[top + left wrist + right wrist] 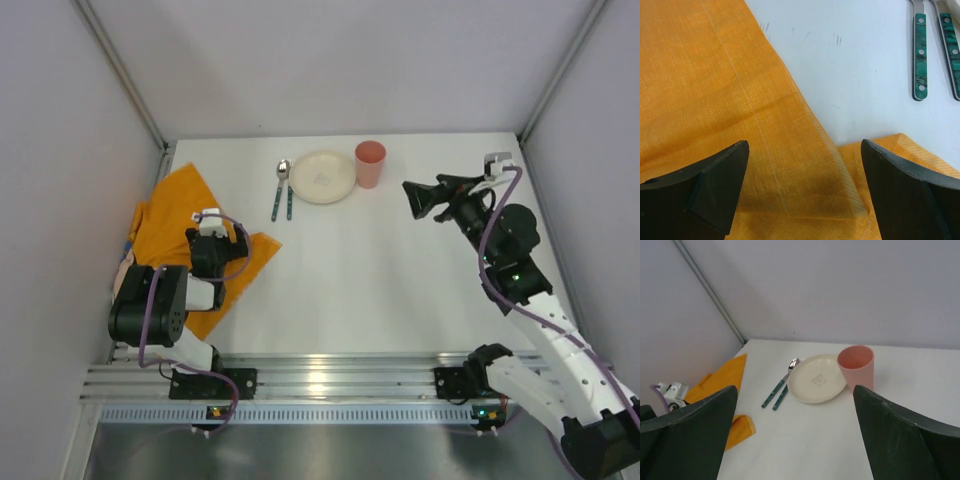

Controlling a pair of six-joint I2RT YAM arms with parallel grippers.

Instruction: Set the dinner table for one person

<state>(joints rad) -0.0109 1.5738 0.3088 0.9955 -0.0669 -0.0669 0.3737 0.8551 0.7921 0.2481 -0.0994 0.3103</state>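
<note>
The white dinner table [380, 280] carries a cream plate [322, 177], a pink cup [370, 163] to its right, and a spoon [280, 185] and a fork [290, 203] with green handles to its left. A rumpled orange placemat [165, 215] lies at the left edge. My left gripper [212, 222] hangs open just over the placemat [715, 90], its jaws either side of a folded-over edge [840, 165], holding nothing. My right gripper [418, 198] is open and empty, raised above the right side and facing the plate [816, 378] and cup [856, 365].
Grey walls with metal posts close in the table on three sides. The green cutlery handles [920, 55] lie just beyond the placemat's far corner in the left wrist view. The placemat's left part hangs over the table's left edge [130, 250].
</note>
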